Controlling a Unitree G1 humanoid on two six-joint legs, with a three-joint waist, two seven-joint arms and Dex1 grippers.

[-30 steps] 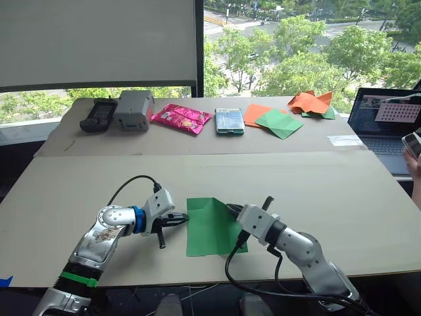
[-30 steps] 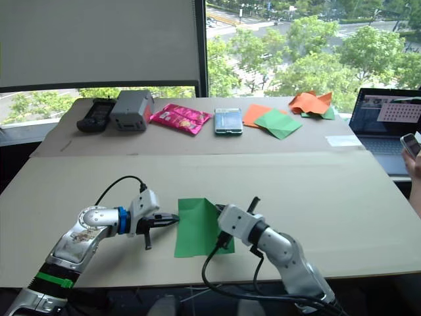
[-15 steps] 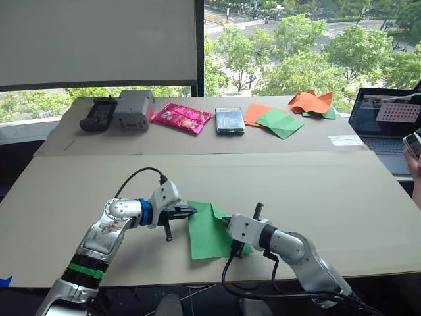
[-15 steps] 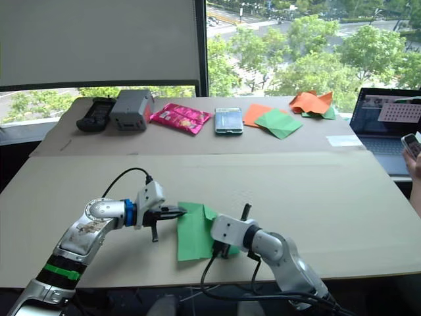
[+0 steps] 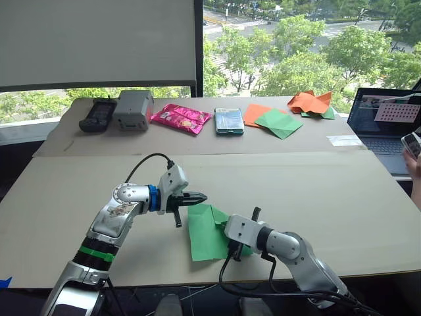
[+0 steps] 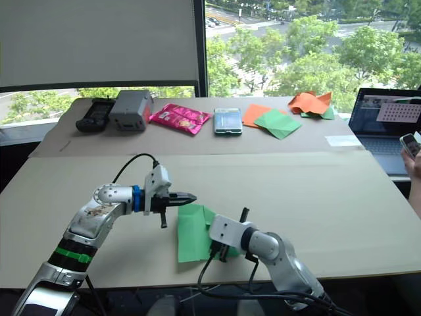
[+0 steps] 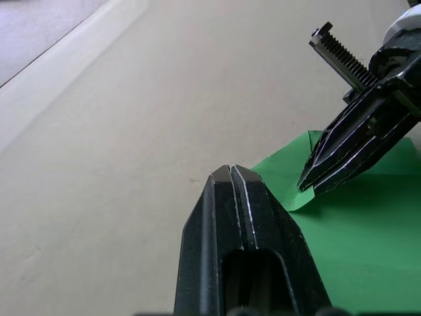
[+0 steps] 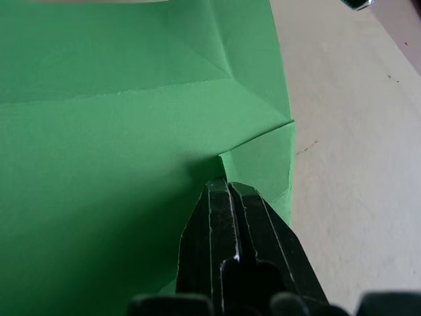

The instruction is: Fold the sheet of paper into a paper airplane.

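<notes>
The sheet of paper (image 5: 205, 236) lies flat near the table's front edge, bright green, with its far right corner folded over into a small flap (image 8: 263, 164). My right gripper (image 5: 225, 224) reaches in from the right, shut on that flap's tip; the right wrist view shows its closed fingertips (image 8: 227, 187) at the flap. My left gripper (image 5: 200, 197) is shut and holds nothing, and it hovers just beyond the sheet's far left corner. In the left wrist view my own closed fingers (image 7: 230, 172) point past the green edge (image 7: 368, 224) toward the right gripper (image 7: 306, 186).
Along the far table edge lie a black device (image 5: 99, 113), a grey box (image 5: 133, 108), a pink packet (image 5: 181, 118), a teal pack (image 5: 229, 121), orange and dull green sheets (image 5: 273, 120) and a crumpled paper heap (image 5: 312, 102). A laptop (image 5: 388, 118) and a person's hand (image 5: 414, 161) are at the right.
My left gripper has moved right and farther away, to the sheet's far left corner. My right gripper has pulled the far right corner leftward over the sheet, which has shifted slightly.
</notes>
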